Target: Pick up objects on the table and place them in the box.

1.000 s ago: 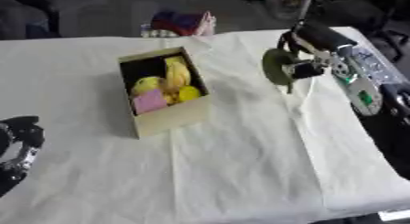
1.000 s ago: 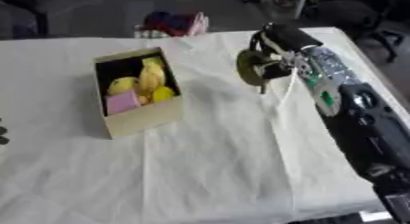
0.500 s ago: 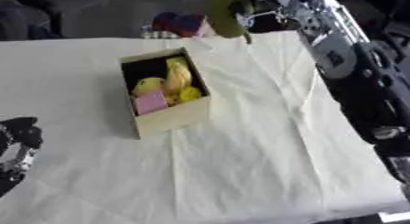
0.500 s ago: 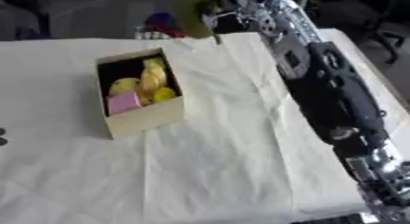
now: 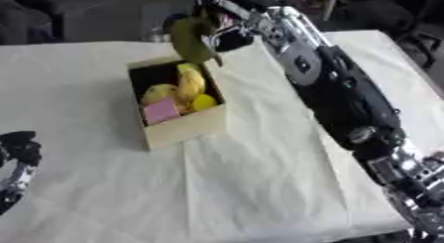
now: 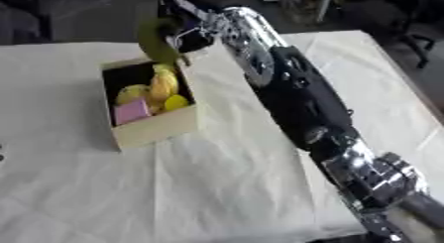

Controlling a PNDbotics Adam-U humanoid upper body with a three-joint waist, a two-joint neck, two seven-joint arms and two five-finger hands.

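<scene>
1. Right hand has swung left from the table's right side and is now above the far end of the box, fingers curled round a dark green object.
2. Green object hangs over the box's far rim, not inside yet.
3. Box contents unchanged: yellow banana-like pieces, a pink block.
4. Left hand stays parked at lower left; can't tell its finger state.
5. Cream tablecloth otherwise the same.
</scene>
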